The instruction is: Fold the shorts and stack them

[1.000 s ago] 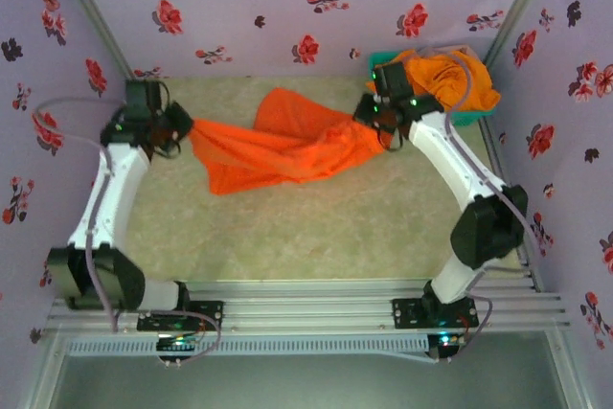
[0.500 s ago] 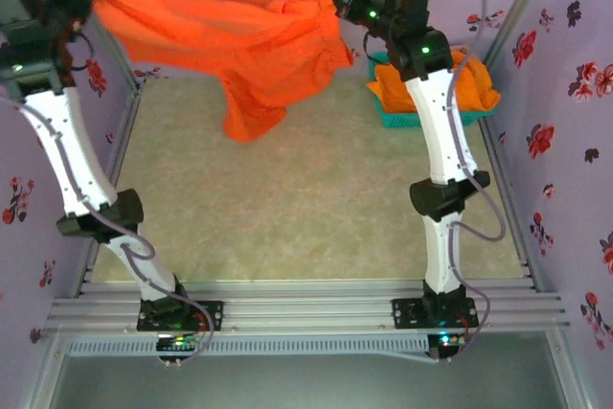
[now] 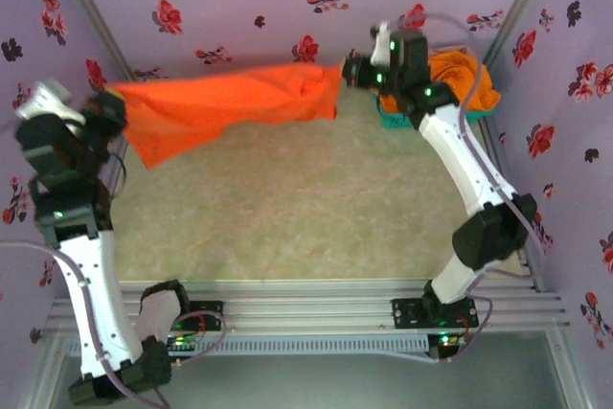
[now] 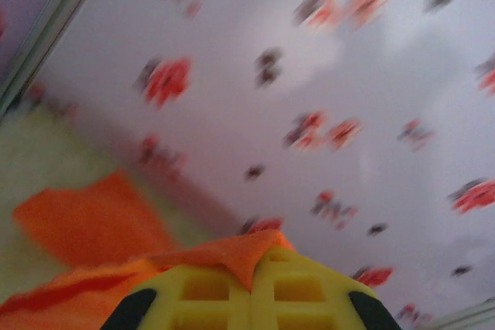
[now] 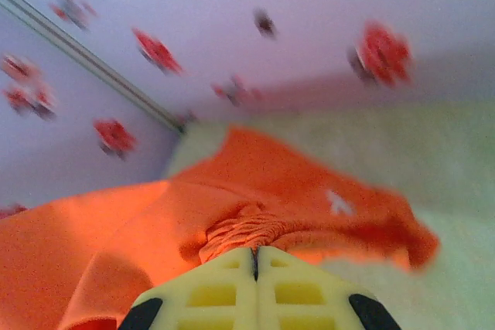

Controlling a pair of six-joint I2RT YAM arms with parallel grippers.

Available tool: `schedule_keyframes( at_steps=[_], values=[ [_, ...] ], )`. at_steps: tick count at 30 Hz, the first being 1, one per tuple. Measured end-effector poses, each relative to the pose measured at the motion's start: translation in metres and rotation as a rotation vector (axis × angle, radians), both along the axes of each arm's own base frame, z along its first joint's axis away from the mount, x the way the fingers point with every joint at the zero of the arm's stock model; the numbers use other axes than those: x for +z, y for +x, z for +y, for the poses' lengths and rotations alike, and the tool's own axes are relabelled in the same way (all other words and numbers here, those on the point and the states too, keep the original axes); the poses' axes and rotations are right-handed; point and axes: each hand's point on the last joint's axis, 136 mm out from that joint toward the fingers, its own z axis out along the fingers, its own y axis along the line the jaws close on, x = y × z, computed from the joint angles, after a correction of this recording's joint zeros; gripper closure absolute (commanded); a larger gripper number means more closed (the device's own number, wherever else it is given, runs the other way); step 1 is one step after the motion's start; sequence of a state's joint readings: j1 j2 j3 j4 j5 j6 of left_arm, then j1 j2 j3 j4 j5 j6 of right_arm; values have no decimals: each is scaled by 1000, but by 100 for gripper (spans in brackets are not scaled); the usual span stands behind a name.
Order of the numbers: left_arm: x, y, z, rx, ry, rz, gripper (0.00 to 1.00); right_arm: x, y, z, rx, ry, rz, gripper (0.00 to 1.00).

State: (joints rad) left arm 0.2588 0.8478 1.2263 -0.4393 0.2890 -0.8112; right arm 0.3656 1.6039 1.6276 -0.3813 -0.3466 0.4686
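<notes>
1. shorts, orange, two counted: one pair (image 3: 239, 102) hangs stretched in the air between the pincers, and a second pair (image 3: 460, 79) lies just behind the right pincer.
2. two pincers: left pincer (image 3: 110, 102) and right pincer (image 3: 347, 72), each pressed together, pinching one end of the stretched pair.
3. flowered walls (image 3: 220, 7) stand close behind both pincers; the pale table (image 3: 287, 217) spreads wide below them.
4. one teal basket (image 3: 397, 120) beside the right pincer holds the second pair.

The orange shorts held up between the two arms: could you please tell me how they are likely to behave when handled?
Probably floppy: the orange shorts sag and droop between the left end effector and right end effector. Likely light, since pinches at their edges carry them. They may bunch rather than slide when pushed.
</notes>
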Motion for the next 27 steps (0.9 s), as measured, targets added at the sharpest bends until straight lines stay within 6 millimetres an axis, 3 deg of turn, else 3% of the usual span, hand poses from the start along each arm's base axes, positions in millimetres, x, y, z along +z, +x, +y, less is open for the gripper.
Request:
schedule_keyframes(
  at_steps=[3,5,8,10,17,21,23,25,27],
  values=[
    [-92,-9,-1,12,-41,182,100,-71,-38,-10,9,-66,119,100],
    [-145,-23,-1,30,-67,289,100,-104,-64,-15,18,-101,178,100],
    [-193,-43,-3,58,-111,383,100,-139,-104,-17,40,-140,227,100],
    [-215,-55,-5,71,-140,431,100,-164,-133,-20,45,-166,277,100],
    [-265,-84,-7,116,-185,584,97,-232,-186,-51,-51,-224,453,100],
    [-275,-98,-9,123,-186,632,67,-264,-214,-59,-62,-253,555,85],
    [-272,-102,-9,128,-185,633,46,-275,-226,-62,-56,-275,600,73],
    [-254,-102,-8,129,-171,601,25,-280,-237,-63,-31,-298,636,57],
    [-216,-98,-7,122,-131,511,9,-279,-246,-62,-5,-306,645,44]
  ],
)
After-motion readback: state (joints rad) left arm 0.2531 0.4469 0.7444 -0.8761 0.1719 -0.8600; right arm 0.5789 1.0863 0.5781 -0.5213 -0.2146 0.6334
